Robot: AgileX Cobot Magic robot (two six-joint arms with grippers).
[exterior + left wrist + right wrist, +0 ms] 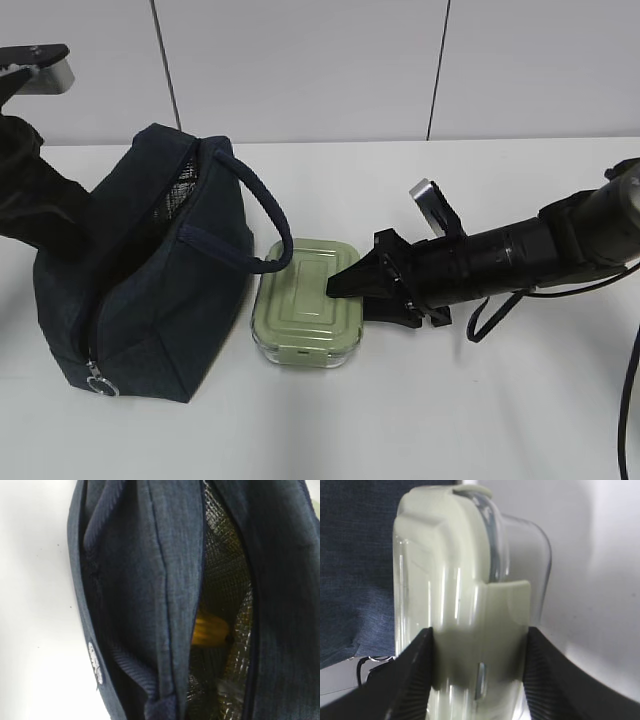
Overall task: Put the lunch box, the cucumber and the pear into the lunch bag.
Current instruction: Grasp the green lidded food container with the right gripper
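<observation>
The dark navy lunch bag (150, 290) stands at the left with its top open, silvery lining showing. In the left wrist view the bag (135, 580) fills the frame, and the yellow pear (210, 632) lies inside it. The lunch box (300, 300), with a sage-green lid, lies on the table against the bag's right side. My right gripper (355, 300) reaches in from the right. Its two fingers press the box's right end (460, 580), one on the lid and one on the glass side. The cucumber is out of view. My left gripper holds the bag's left rim.
The bag's loop handle (265, 215) arches over toward the lunch box. Its metal ring pull (100, 383) hangs at the bag's front corner. The left arm (35, 190), in a black sleeve, stands at the bag's far left. The white table (500, 420) extends in front and to the right.
</observation>
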